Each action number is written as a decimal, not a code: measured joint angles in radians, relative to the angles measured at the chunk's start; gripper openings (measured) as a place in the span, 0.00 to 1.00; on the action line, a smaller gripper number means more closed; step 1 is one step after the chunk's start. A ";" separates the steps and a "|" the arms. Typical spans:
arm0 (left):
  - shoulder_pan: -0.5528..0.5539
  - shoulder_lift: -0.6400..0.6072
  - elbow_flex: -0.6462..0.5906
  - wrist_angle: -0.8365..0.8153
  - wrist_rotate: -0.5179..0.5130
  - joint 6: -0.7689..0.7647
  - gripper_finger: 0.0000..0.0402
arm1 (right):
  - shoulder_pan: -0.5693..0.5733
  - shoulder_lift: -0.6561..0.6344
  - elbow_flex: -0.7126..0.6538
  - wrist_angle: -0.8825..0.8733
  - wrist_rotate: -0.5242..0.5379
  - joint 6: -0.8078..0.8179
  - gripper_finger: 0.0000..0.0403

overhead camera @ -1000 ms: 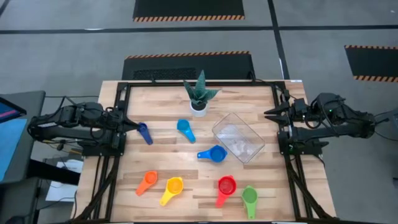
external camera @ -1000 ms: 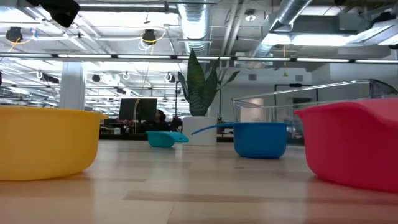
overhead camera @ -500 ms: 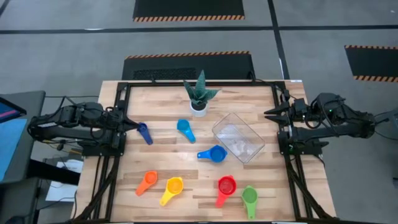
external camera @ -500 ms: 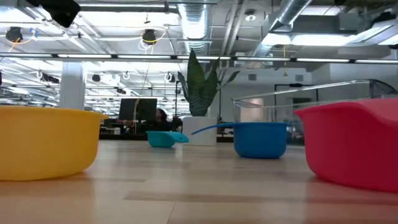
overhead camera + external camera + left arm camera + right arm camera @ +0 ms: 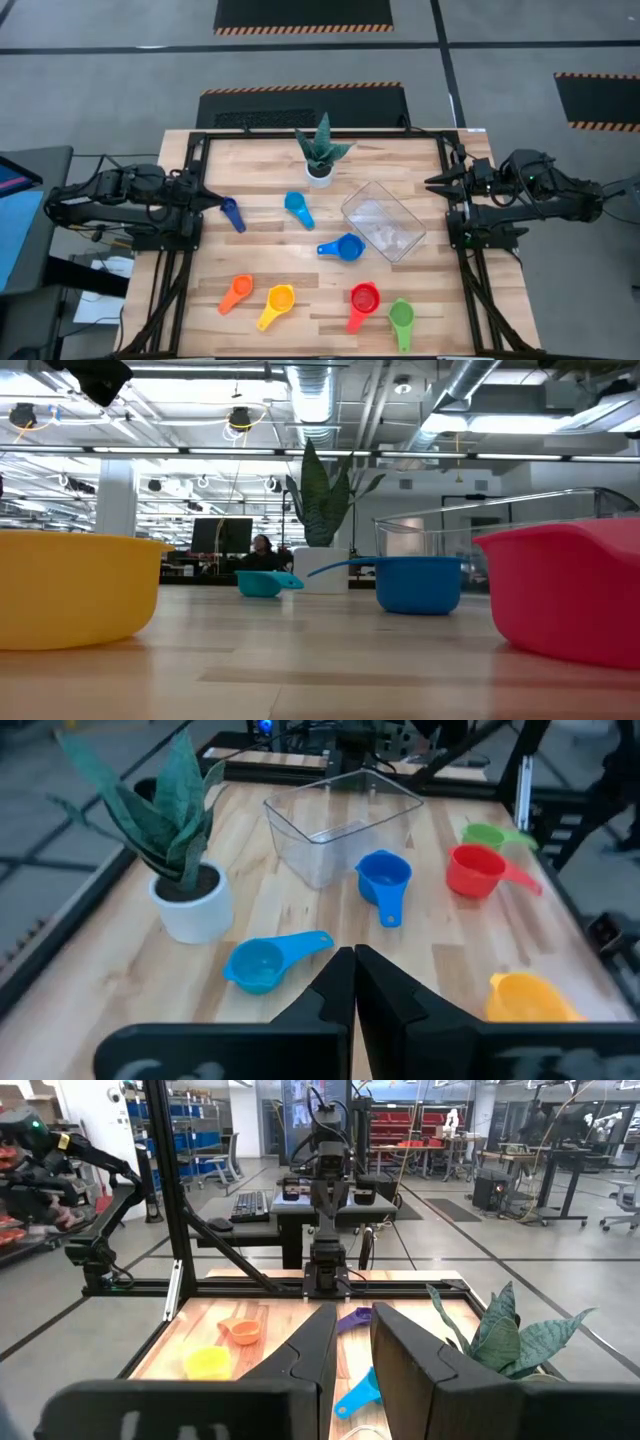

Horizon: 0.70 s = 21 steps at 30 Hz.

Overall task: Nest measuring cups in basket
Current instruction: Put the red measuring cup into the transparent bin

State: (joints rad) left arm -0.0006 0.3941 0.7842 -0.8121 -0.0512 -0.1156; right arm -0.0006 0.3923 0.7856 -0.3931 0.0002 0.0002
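Change: none since earlier frames | left gripper (image 5: 212, 203) fingers closed, empty | right gripper (image 5: 432, 183) slightly parted, empty | basket (image 5: 383, 221) empty; cups (image 5: 343, 247) unnested; task not begun.

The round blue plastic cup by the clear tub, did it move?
No. The round blue plastic measuring cup lies just as before, beside the clear plastic tub.

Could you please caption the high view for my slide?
Seven measuring cups scattered around the empty basket; left gripper and right gripper wait at the sides.
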 joint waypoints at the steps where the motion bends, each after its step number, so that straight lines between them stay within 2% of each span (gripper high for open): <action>1: 0.000 0.000 0.000 0.000 0.000 -0.028 0.00 | 0.000 0.000 0.000 0.000 0.000 0.000 0.23; 8: 0.000 0.001 0.000 0.063 -0.021 -0.215 0.00 | 0.000 0.000 0.000 0.002 0.000 0.000 0.23; 16: 0.000 0.012 0.000 0.292 -0.066 -0.394 0.00 | 0.000 0.000 0.000 0.029 0.000 0.000 0.23; 21: 0.000 0.018 0.000 0.432 -0.106 -0.393 0.00 | 0.000 0.000 0.000 0.043 -0.001 0.022 0.23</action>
State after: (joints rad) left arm -0.0006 0.4119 0.7841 -0.3797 -0.1568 -0.5089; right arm -0.0002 0.3923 0.7854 -0.3500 -0.0006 0.0226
